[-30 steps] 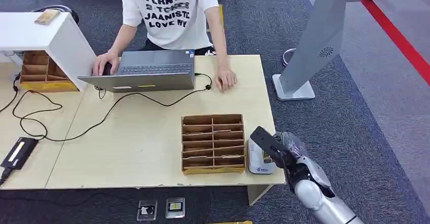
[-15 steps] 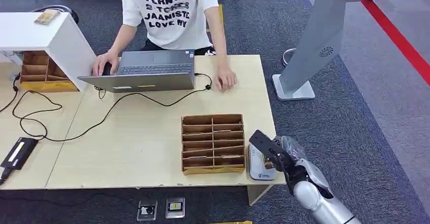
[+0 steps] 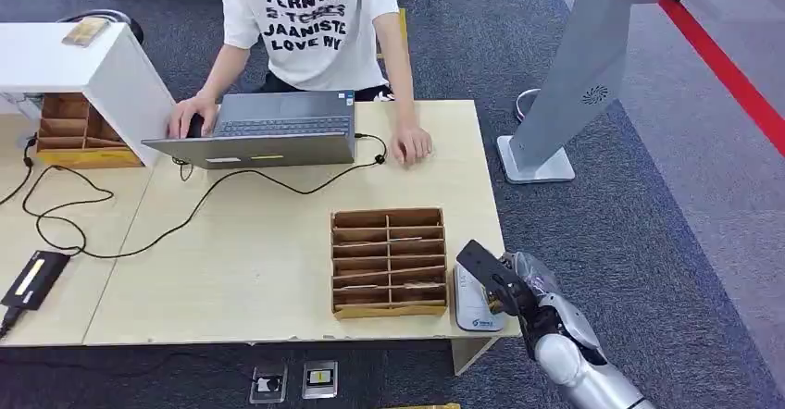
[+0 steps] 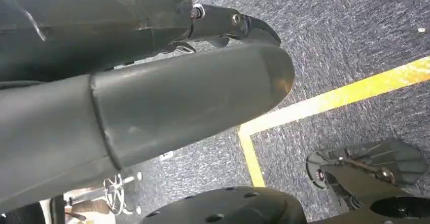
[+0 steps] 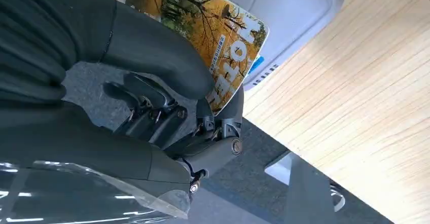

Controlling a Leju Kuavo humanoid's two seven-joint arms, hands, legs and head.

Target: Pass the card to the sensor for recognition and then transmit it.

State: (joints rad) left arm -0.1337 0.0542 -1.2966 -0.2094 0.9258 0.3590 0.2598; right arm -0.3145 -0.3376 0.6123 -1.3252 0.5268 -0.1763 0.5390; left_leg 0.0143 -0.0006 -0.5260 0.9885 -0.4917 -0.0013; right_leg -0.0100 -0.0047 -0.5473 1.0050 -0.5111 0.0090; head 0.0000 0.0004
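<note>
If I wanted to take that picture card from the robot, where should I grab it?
Probably the free end of the card, the part lying over the white sensor, coming from the table side. The right hand pinches the near edge between thumb and fingers, so only the far end is bare.

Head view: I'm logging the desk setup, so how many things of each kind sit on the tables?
Wooden organizers: 2
Laptop: 1
Card reader: 1
Black adapter: 1
Card, in the right hand: 1
Total: 6
</note>
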